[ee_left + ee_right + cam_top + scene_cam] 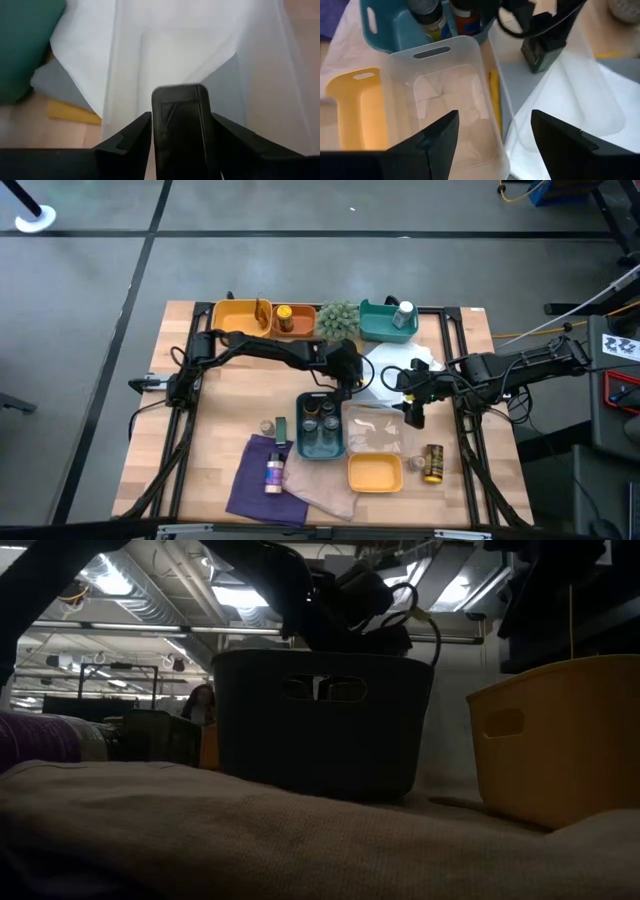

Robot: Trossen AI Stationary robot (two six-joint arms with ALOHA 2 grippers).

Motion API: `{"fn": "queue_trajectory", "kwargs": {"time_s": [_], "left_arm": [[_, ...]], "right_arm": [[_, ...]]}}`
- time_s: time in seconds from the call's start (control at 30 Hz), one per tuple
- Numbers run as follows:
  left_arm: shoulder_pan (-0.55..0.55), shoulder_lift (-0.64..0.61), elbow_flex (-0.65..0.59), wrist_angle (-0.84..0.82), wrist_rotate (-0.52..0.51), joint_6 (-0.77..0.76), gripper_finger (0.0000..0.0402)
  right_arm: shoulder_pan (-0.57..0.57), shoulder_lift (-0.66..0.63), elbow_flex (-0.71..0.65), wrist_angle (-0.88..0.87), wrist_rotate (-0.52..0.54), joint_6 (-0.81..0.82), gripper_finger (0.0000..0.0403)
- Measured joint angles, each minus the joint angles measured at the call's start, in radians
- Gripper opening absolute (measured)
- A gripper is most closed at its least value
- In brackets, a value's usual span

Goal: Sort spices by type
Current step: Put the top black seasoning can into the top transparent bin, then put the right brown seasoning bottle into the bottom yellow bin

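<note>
Several dark-lidded spices stand in the blue tray (320, 425) at the table's middle; two of them (427, 15) show in the right wrist view. Other spices: an orange jar (284, 318) in the orange tray (240, 317), a white bottle (405, 313) in the teal tray (385, 322), a jar (273, 473) lying on the purple cloth, and a yellow-labelled jar (433, 463) at the near right. My left gripper (345, 378) is over the white sheet (395, 375), shut on a dark spice container (180, 125). My right gripper (492, 135) hangs open above the clear bin (445, 100). My left gripper pinches the dark spice container between its two fingers (130, 142), one on each of its two sides (156, 130). The fingers slant down toward the white sheet from the table's left. The container stands upright between them; its lower end is hidden, so whether it rests on the sheet does not show.
A yellow tray (374, 472) sits near the front edge, beside a beige cloth (320, 485). Two small jars (275, 427) stand left of the blue tray. A green spiky plant (338, 318) is at the back. A person (200, 700) shows far behind the table.
</note>
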Motion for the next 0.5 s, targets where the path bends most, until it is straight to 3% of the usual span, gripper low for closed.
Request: {"fn": "queue_trajectory", "kwargs": {"time_s": [0.27, 0.5], "left_arm": [[0.000, -0.050, 0.008, -0.007, 0.000, 0.003, 0.0180], [0.000, -0.123, 0.008, -0.023, 0.000, 0.004, 0.0180]], "right_arm": [[0.000, 0.000, 0.000, -0.006, -0.112, 0.008, 0.0248], [0.010, 0.000, 0.000, -0.039, -0.252, 0.148, 0.0248]]}}
